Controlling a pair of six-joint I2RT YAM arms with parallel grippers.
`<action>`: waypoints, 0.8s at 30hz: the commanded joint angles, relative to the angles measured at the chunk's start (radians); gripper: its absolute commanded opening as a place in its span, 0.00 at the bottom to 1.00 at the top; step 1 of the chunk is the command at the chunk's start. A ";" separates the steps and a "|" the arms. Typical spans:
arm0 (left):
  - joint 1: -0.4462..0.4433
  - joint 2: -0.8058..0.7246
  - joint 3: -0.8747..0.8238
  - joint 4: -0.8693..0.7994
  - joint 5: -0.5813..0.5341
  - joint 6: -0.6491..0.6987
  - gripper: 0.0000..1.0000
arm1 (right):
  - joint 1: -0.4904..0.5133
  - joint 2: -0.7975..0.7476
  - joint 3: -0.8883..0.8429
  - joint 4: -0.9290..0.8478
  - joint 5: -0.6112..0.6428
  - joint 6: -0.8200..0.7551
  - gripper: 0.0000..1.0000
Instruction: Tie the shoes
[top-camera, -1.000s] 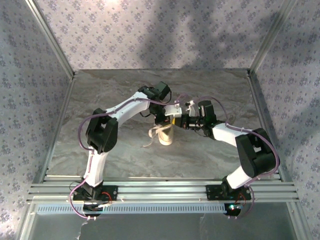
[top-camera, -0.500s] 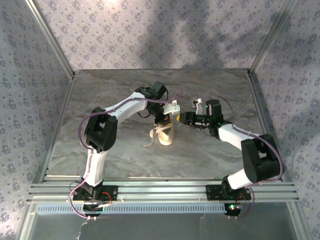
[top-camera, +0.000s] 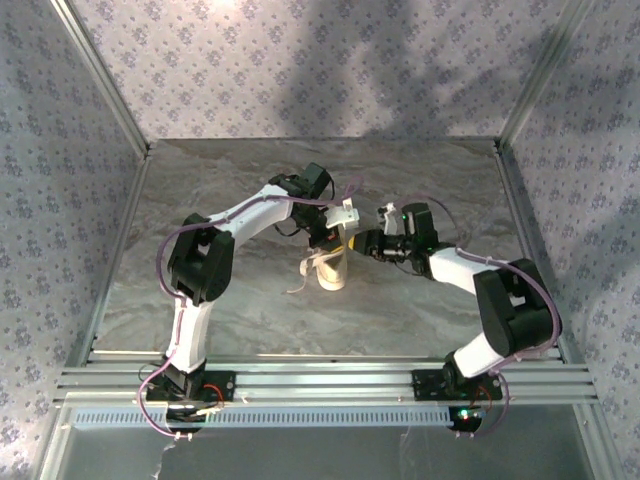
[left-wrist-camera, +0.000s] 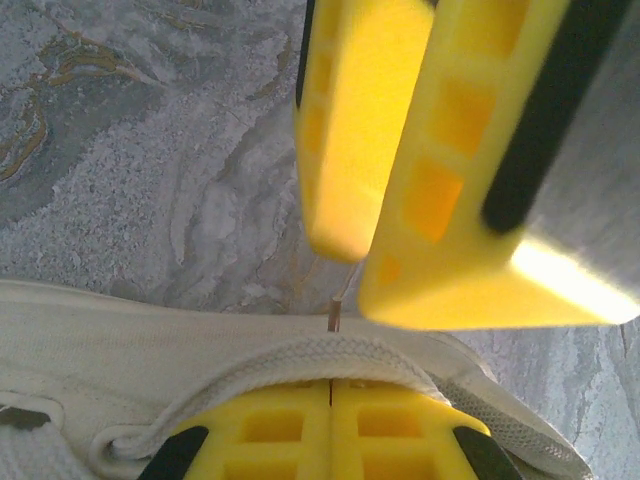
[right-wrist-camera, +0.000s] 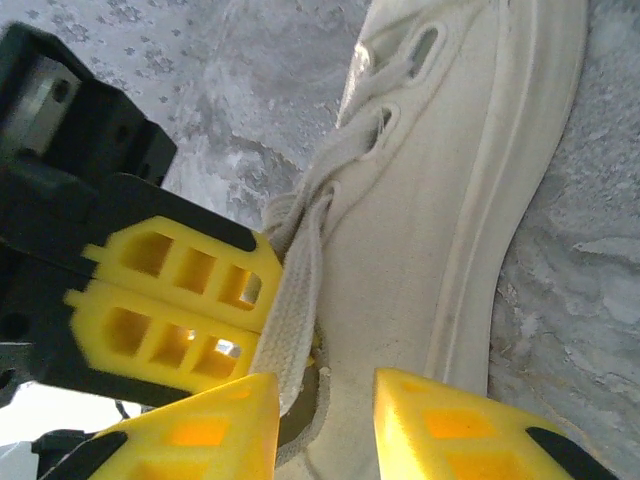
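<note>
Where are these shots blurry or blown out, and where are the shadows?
Left wrist view: the right gripper looms close, soft and out of focus, with glare along one finger; the sneaker below is sharper. Right wrist view: its own fingertips are blurred and the lower-left corner is blown out white. Top view: broad soft shadows fall on the wallpaper.

top: high, rear, looking down | wrists: close-up, both on sneaker (right-wrist-camera: 440, 200)
</note>
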 joint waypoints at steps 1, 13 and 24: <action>0.006 -0.032 -0.008 0.032 0.034 -0.001 0.00 | 0.011 0.029 0.025 0.050 0.023 0.046 0.29; 0.007 -0.041 -0.024 0.049 0.043 -0.004 0.00 | 0.016 0.037 0.048 0.050 0.032 0.052 0.27; 0.015 -0.053 -0.038 0.064 0.049 -0.013 0.00 | 0.037 0.054 0.058 0.047 0.035 0.056 0.20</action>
